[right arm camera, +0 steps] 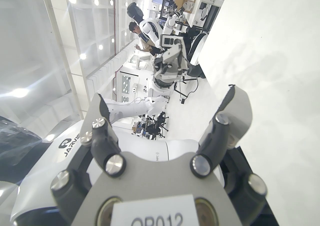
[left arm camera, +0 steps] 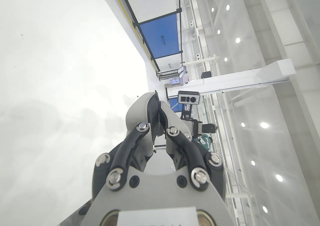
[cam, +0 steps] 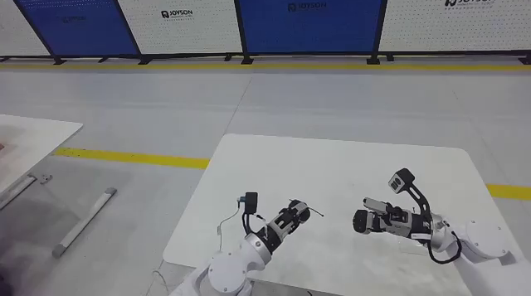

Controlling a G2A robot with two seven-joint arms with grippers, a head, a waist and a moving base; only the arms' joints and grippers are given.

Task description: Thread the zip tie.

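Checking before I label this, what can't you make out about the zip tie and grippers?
Top view: the zip tie is a thin dark line poking from the left gripper, too small to tell head from tail.
Left wrist view: the shut fingers hide all but its edge.
Top view: its height against the right gripper cannot be judged.

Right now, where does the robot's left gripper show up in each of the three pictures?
Top view: left gripper over the near part of the white table, left of the right gripper.
Left wrist view: left gripper close up, shut on the zip tie.
Right wrist view: left gripper farther off, beyond the open right gripper.
Shared landmark: the white table.
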